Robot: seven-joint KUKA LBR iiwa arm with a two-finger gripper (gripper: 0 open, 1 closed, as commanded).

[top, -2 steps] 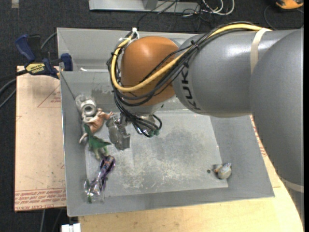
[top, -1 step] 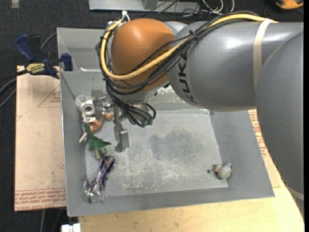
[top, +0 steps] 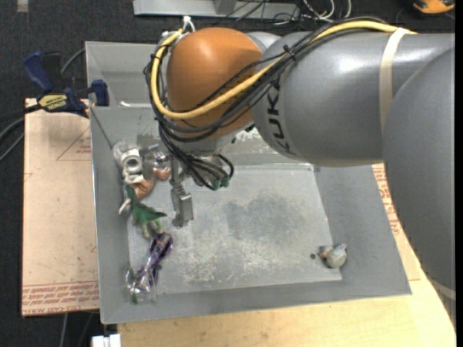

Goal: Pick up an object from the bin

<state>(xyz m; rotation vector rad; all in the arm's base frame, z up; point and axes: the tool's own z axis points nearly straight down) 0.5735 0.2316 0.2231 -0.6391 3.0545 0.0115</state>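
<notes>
Overhead and slightly from one side, a grey metal bin (top: 275,230) took up the middle of the frame, its floor scuffed and dusted with pale marks. A thick silver robot arm (top: 347,85) came in from the right and upper right. It ended in a rounded orange cover (top: 210,71) at upper centre, with black and yellow cables (top: 217,101) looped around it. Below the cover the gripper (top: 181,208) hung down, its dark metal tip low over the bin floor, left of centre. How wide the gripper stood could not be made out from this angle.

Just left of the gripper tip lay a small green plastic figure (top: 147,217), the nearest thing to it. It looked like a toy animal, dark green, with thin pointed limbs or spikes sticking out, and it lay near the bin's left wall. Whether the gripper touched it could not be told.

Above the green figure, also by the left wall, sat a small heap: a copper-coloured rounded piece (top: 145,186) and a shiny silver and white piece (top: 130,159). Below the figure, toward the lower left corner, lay a long crinkled purple and silver wrapper (top: 150,264). Well apart from all these, in the lower right of the bin floor, a small grey and tan lump (top: 334,254) lay alone.
</notes>
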